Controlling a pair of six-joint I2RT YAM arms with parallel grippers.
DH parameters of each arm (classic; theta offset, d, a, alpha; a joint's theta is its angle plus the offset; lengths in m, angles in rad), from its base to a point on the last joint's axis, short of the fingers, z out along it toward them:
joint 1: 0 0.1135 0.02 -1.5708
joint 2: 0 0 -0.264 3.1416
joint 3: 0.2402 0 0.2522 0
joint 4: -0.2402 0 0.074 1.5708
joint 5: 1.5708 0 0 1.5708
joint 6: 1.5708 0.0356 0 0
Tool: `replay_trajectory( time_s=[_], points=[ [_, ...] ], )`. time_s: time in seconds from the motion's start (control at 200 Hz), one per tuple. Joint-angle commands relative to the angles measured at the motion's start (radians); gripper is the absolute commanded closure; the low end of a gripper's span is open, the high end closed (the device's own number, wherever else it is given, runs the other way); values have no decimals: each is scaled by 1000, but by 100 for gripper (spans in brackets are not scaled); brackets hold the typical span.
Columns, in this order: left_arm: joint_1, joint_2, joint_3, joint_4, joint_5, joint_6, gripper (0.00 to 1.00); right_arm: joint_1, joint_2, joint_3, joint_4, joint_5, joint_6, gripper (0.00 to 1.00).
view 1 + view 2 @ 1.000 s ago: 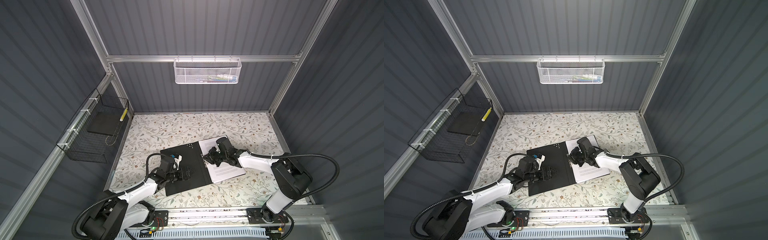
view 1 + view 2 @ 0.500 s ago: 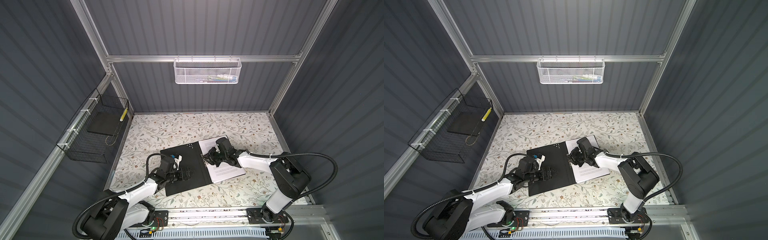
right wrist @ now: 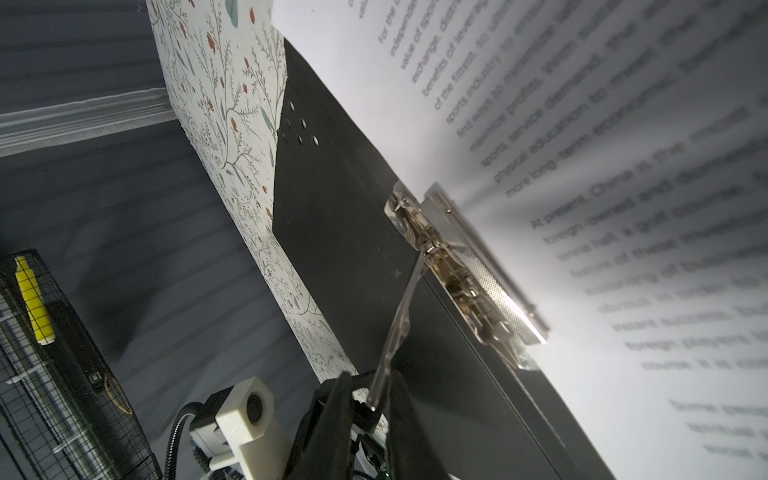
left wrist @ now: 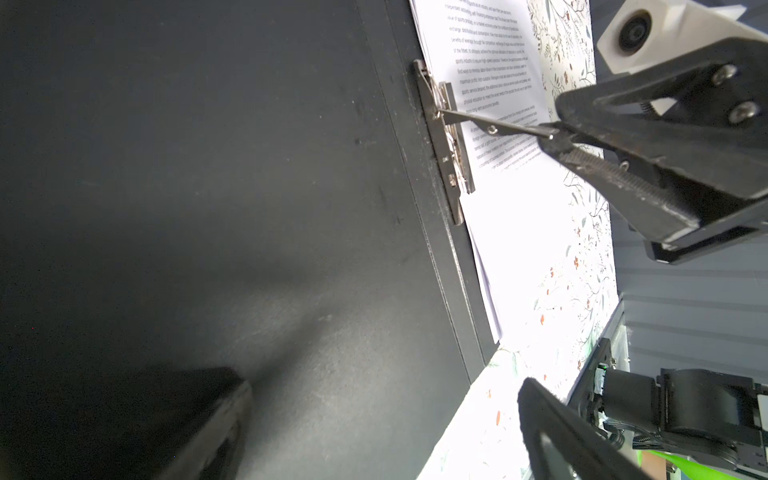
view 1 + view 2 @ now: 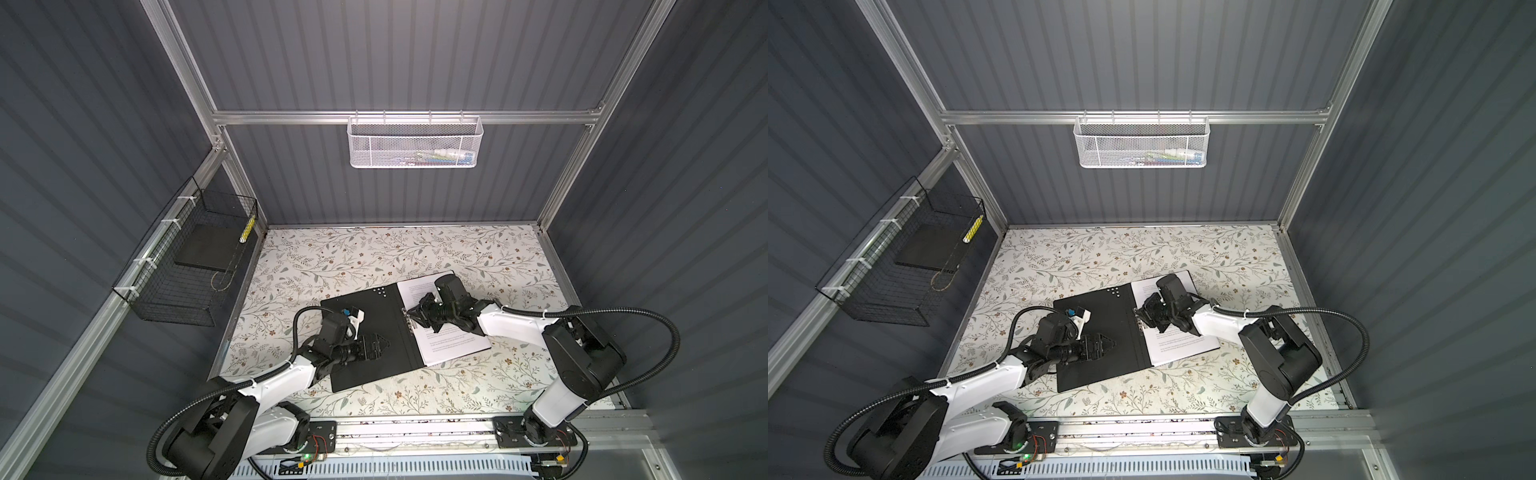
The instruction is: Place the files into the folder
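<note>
Right tool (image 5: 415,316) is pinched shut on the raised thin metal lever (image 4: 490,126) of the silver spring clip (image 4: 446,141) at the spine of the large matte black folder (image 5: 370,303), which lies open on the floral-patterned worktop (image 5: 353,257). White printed paper files (image 5: 449,345) lie stacked on its right half, their edge at the clip. Left tool (image 5: 384,347) stands spread wide over the bare left cover, holding nothing.

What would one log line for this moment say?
folder: open; files: under clip; left pincer: open, over folder; right pincer: shut on clip lever
</note>
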State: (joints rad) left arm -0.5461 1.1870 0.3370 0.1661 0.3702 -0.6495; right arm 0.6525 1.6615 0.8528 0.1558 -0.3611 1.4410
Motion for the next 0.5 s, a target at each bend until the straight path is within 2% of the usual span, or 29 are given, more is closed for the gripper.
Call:
replay_trajectory(
  time_s=[0.0,0.495],
  points=[
    [6,6,-9,-14,15,11,0,-3,7,-14,17,-9,13,84],
    [6,10,-6,-15,16,16,0,-3,15,-32,35,-19,31,88]
  ],
)
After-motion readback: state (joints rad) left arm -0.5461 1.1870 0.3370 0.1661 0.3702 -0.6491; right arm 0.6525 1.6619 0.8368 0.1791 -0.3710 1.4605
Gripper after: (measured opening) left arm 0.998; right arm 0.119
